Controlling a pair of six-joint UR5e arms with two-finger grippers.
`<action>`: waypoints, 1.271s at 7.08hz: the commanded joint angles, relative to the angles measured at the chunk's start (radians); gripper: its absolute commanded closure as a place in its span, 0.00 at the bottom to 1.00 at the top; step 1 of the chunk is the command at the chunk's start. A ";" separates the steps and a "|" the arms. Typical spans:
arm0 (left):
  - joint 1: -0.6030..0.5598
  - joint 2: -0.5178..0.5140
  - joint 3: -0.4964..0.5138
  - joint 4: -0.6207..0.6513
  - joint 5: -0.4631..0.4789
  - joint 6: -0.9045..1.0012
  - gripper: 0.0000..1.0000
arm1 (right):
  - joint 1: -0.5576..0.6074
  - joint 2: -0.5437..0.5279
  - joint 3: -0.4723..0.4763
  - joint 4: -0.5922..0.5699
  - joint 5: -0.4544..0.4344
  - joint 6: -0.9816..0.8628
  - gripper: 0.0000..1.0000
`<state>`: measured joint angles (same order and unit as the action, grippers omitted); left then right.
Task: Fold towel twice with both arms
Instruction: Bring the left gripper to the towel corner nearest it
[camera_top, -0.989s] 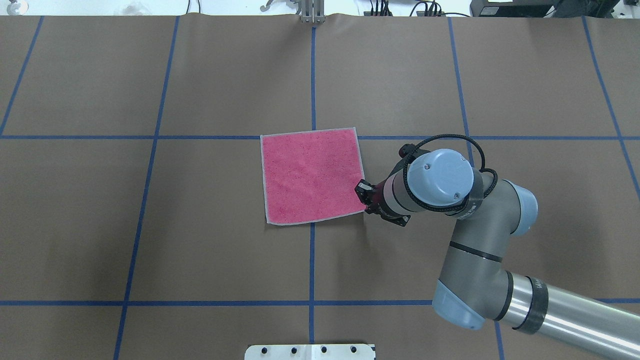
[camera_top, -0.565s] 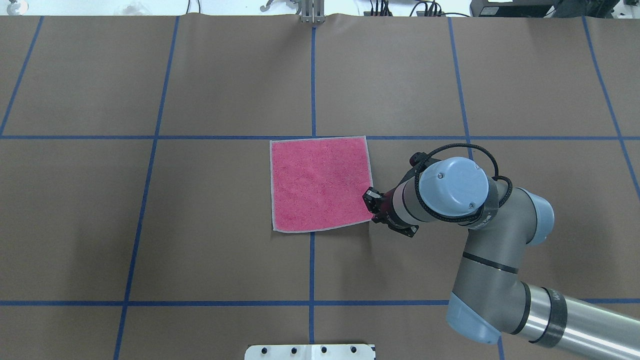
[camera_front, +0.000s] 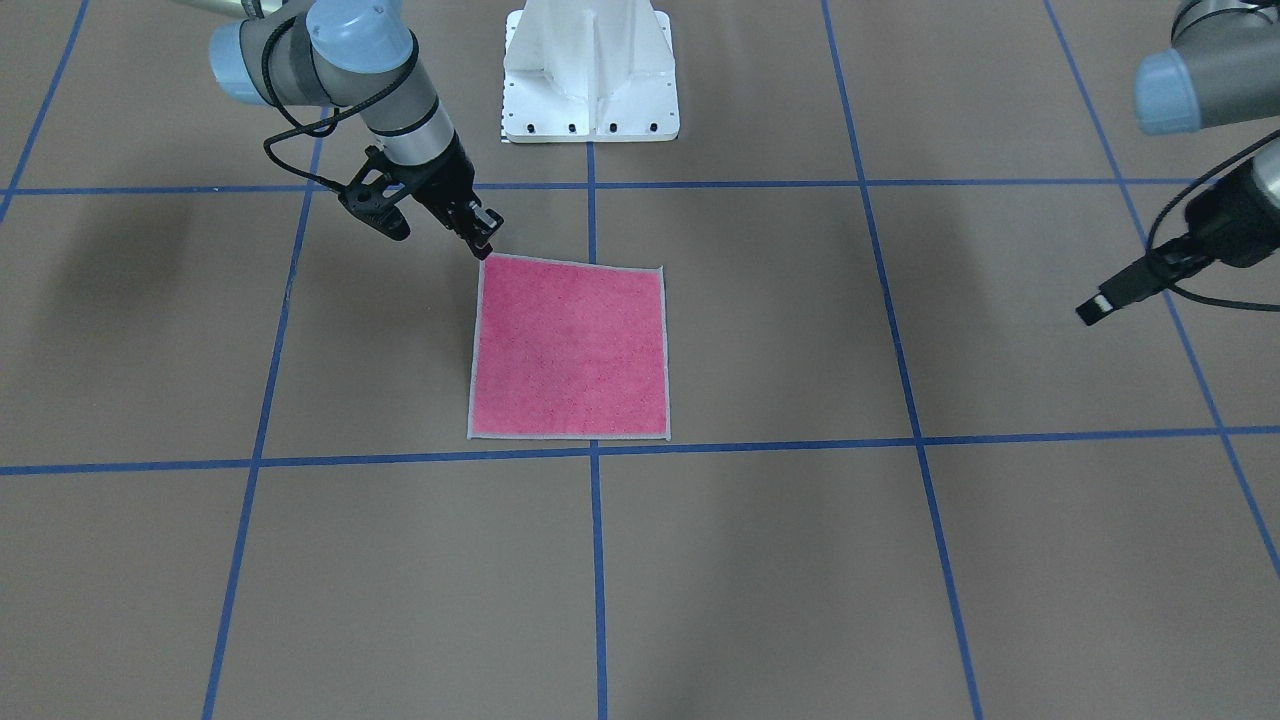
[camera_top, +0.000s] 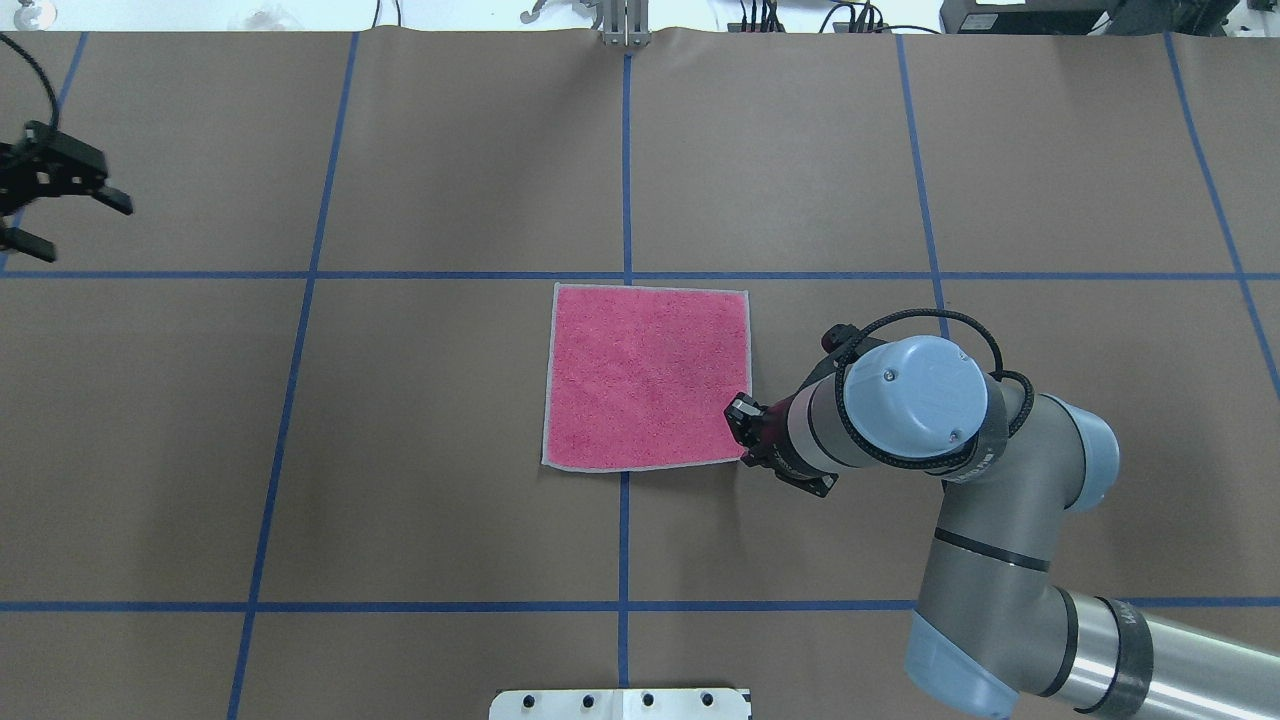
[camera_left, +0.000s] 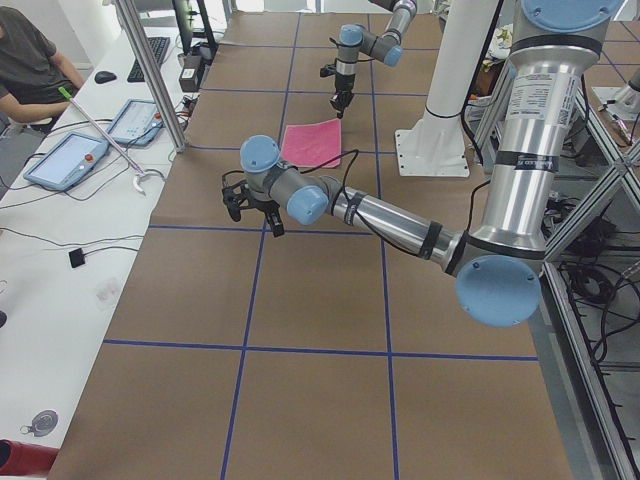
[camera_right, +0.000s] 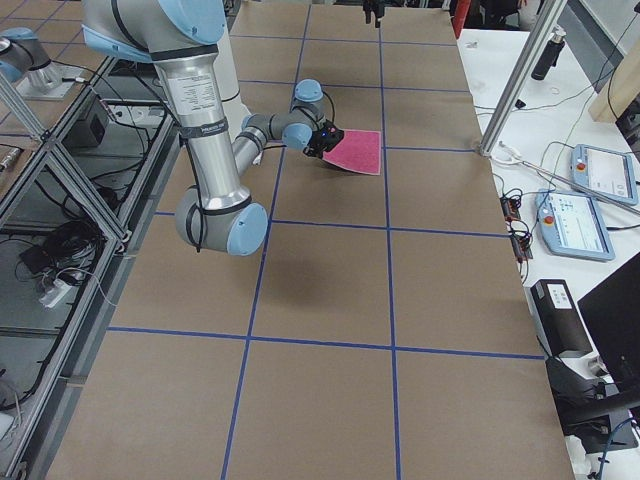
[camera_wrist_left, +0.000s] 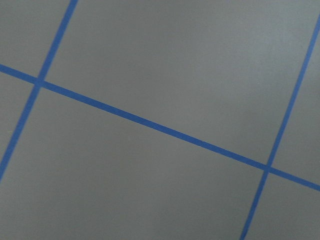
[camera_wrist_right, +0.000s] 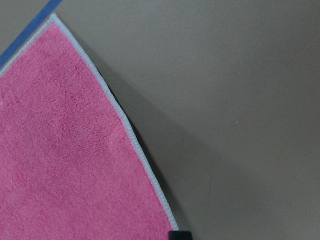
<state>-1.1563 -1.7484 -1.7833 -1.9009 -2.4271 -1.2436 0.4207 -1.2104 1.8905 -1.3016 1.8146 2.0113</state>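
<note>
The right claw (camera_top: 745, 415) is drawn narrow on the towel (camera_top: 648, 378), pinching the corner on the right side nearest the robot. In the right wrist view one black fingertip (camera_wrist_right: 179, 234) shows at the bottom edge, touching the light grey border. The border next to it is raised a little off the counter (camera_top: 400, 450) and throws a shadow beneath it. The right arm (camera_top: 1000, 520) comes in low from the near right, with its wrist tilted down toward that corner.

The rest of the towel lies flat, pink face up, close to the middle of the counter. It sits across the centre line of the blue tape lines (camera_top: 625, 150). Its far edge is just beside the cross line, and its near edge bows slightly.

The left claw (camera_top: 92, 232) hangs above the counter at the far left, well apart from the towel, with its two black fingers spread wide. The left wrist camera shows only brown counter and crossing tape. In the side view from the left, the left arm (camera_left: 400, 215) stretches out level over the counter.

The counter has a brown covering marked into large squares by the tape. The white pedestal (camera_top: 620, 703) stands at the near edge, in line with the centre tape.
</note>
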 joint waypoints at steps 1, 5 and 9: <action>0.241 -0.123 -0.024 -0.052 0.173 -0.311 0.00 | -0.005 -0.004 0.002 -0.001 0.003 0.000 1.00; 0.629 -0.221 -0.073 -0.041 0.574 -0.673 0.00 | -0.005 0.002 0.001 -0.001 0.008 0.000 1.00; 0.733 -0.279 -0.021 0.015 0.599 -0.631 0.00 | -0.005 0.002 -0.001 -0.001 0.008 -0.002 1.00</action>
<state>-0.4597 -2.0114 -1.8206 -1.9275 -1.8310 -1.8922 0.4157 -1.2088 1.8912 -1.3023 1.8224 2.0099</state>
